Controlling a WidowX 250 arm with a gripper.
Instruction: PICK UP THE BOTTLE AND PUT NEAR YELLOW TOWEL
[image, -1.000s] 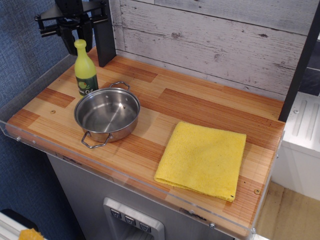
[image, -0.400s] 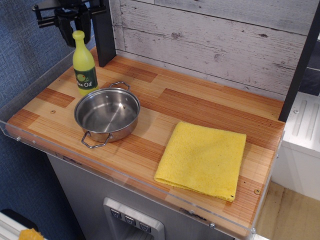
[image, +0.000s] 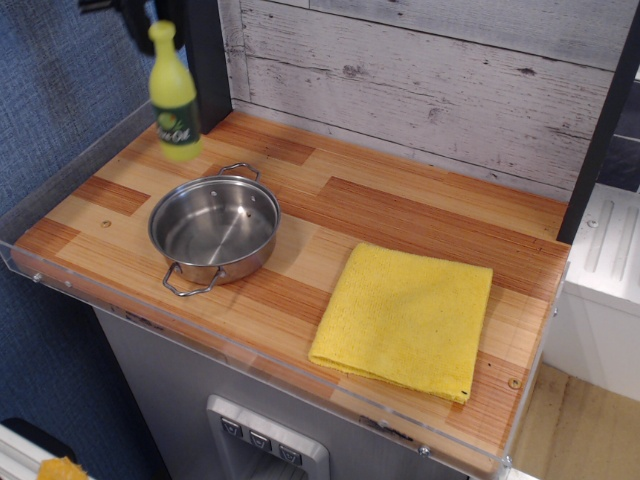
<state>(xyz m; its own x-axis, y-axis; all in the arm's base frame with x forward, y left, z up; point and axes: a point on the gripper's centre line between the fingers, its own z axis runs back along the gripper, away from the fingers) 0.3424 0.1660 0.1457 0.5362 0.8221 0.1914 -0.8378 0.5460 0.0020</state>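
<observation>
At the left of the wooden tabletop (image: 400, 210) sits a steel pot (image: 214, 231) with two loop handles, upright, nothing inside it. Behind it, at the back-left corner, the olive oil bottle (image: 173, 95) hangs upright, blurred, its base looking clear of the wood, just beyond the pot's far handle. My tool (image: 150, 12) is right at the top edge of the frame, mostly cut off; only dark parts show around the bottle's cap. It sits directly over the bottle, at the neck. My tool is closed on the cap, holding the bottle up. A black post (image: 205, 60) stands just right of the bottle. The yellow towel (image: 405, 320) lies flat, folded, front-right, well apart from bottle and pot.
</observation>
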